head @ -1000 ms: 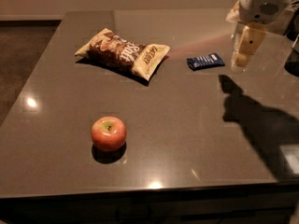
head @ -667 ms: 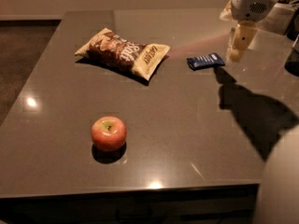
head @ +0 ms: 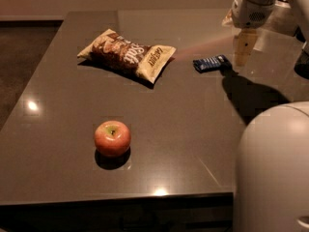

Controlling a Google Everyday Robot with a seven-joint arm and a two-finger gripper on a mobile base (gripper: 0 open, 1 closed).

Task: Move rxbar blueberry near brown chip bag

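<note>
Gripper (head: 244, 57) hovers far right over the table (head: 193, 129), just beside the rxbar blueberry (head: 211, 63), holding nothing; it is open. Brown chip bag (head: 126, 56) lies leftward.

Up at the top right, the gripper (head: 244, 50) is a narrow, pale tan piece below a rounded white wrist housing (head: 253, 6) with a small dotted grille. A smooth white dome (head: 275, 163) fills the lower right corner.

Red apple (head: 112, 137) on the dark glossy table (head: 183, 120), near its front edge
</note>
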